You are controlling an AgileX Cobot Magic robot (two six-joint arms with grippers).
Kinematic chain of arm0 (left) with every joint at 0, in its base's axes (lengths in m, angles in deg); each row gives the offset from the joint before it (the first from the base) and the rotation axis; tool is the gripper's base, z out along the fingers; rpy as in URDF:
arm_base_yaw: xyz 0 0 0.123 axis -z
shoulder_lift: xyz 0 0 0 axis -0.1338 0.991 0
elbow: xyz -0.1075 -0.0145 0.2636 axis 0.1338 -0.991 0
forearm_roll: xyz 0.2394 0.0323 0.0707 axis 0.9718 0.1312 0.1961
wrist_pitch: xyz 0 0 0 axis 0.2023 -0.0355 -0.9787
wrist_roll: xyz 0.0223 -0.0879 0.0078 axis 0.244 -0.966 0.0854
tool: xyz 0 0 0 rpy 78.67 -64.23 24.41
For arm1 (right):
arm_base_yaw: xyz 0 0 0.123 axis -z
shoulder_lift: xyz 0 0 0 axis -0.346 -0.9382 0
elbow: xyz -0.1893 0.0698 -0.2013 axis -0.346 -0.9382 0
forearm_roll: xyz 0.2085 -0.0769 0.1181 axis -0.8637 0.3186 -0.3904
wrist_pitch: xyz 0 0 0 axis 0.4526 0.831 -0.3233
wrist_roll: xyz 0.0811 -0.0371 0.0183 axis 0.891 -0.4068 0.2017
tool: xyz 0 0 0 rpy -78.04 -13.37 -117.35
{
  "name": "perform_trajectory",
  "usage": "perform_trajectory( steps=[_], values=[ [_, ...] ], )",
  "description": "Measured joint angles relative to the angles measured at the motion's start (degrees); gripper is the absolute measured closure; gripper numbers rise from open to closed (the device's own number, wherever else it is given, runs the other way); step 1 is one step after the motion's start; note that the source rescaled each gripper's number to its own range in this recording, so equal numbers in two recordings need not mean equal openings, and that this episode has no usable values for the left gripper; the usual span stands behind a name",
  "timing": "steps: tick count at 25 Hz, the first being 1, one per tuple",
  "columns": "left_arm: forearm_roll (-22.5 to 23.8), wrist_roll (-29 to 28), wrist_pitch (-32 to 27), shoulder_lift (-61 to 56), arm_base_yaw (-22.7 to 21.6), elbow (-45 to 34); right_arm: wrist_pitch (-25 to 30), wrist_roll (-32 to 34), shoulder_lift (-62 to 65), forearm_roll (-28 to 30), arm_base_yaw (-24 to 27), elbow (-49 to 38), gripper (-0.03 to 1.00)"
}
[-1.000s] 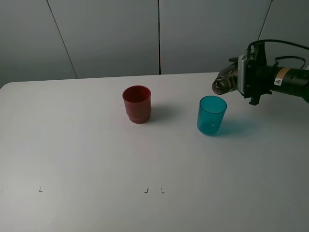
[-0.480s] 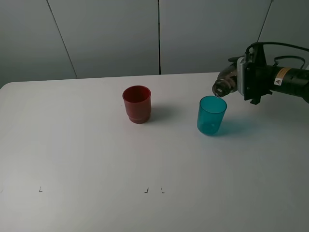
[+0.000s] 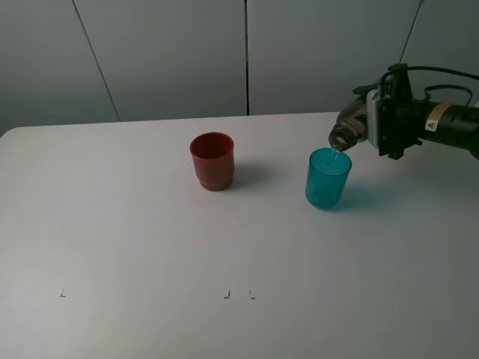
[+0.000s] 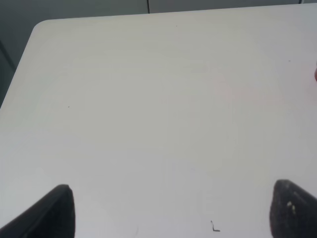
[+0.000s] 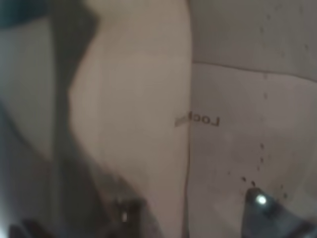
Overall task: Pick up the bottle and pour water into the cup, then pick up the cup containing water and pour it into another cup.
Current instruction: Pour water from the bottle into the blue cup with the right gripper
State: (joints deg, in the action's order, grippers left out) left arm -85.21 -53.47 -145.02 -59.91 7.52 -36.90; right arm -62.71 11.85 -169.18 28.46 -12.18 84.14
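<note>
My right gripper is shut on the smoky grey-brown bottle, which lies almost level with its mouth tipped down over the far rim of the teal cup. A thin pale streak runs from the mouth into the cup. The cup stands upright on the table, right of centre. The dark red cup stands upright to its left, apart from it. In the right wrist view the bottle's wall fills the frame between the gripper fingers. My left gripper hangs open over bare table, with nothing between its fingertips.
The white table stretches wide around both cups. Small dark marks sit near its front edge. A grey panelled wall stands behind the table. The left arm is outside the exterior view.
The right gripper has tipped the bottle further, bringing its mouth lower and closer over the teal cup's rim. A pale streak now shows at the mouth. Both cups stay put.
</note>
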Motion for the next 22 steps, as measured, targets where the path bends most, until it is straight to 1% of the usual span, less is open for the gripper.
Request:
perform_trajectory(
  steps=[6, 22],
  values=[
    [0.0, 0.0, 0.0, 0.0, 0.0, 0.0, 0.0, -1.54, 0.0, 0.0, 0.0, 0.0, 0.97],
    [0.0, 0.0, 0.0, 0.0, 0.0, 0.0, -0.91, -3.17, 0.13, -0.13, 0.0, 0.0, 0.97]
  ],
)
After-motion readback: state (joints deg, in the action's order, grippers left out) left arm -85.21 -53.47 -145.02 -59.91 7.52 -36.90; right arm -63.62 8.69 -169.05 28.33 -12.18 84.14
